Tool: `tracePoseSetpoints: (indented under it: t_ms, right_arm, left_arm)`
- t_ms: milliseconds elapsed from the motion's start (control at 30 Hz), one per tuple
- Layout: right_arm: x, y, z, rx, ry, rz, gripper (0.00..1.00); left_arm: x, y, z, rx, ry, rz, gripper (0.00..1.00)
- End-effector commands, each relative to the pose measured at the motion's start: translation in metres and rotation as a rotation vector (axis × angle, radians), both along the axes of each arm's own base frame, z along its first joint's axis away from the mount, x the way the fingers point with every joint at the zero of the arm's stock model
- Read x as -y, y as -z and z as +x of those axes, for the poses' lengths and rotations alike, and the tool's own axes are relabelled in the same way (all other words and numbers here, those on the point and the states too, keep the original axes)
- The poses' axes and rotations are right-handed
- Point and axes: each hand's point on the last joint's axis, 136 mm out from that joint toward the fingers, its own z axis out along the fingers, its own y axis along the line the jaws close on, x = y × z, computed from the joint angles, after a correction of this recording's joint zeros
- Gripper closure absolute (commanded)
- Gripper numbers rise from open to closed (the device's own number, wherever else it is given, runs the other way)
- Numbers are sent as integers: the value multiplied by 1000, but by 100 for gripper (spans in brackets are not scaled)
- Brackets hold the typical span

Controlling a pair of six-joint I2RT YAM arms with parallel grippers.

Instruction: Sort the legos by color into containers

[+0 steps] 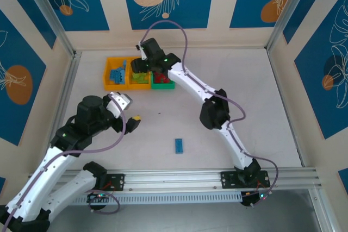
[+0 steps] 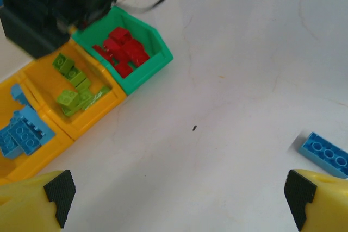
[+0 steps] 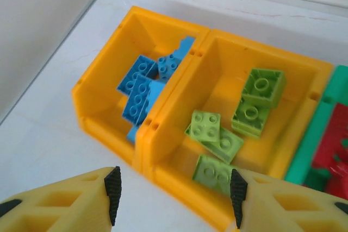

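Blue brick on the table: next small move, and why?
Probably slide the left gripper toward the blue brick and lower over it. Its jaws are wide open, the brick lies loose on the table some way off, and the right gripper hangs open over the bins, empty.

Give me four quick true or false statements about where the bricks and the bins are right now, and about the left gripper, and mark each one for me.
1. The red bricks lie in the green bin. True.
2. The lime green bricks share a bin with the blue bricks. False: the lime green bricks are in the middle bin, and the blue bricks are in the end bin beside it.
3. A single blue brick lies loose on the table. True.
4. The left gripper is shut on a brick. False: it is open, with nothing between its fingers.
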Motion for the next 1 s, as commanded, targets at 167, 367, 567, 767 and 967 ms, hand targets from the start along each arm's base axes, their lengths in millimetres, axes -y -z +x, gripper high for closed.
tracePoseSetpoints:
  t_ms: [167,367,567,767,967]
  right_arm:
    - [85,-109,-111,62,-55,30,39]
    - [171,-92,-211,17,9,18,30]
    - [246,-38,-291,-146,125,32,25]
    - [295,-4,-321,-233,270,52,21]
    - [311,13,-322,-253,357,51,19]
  left_arm:
    - [-3,7,18,-61,-115,-35,0]
    - [13,8,28,-324,-292,-273,0]
    - [64,51,12,-577,-387,-330,6]
    - [125,105,-22,-677,-498,-174,7]
    - [177,166,-43,-758,-499,8,7]
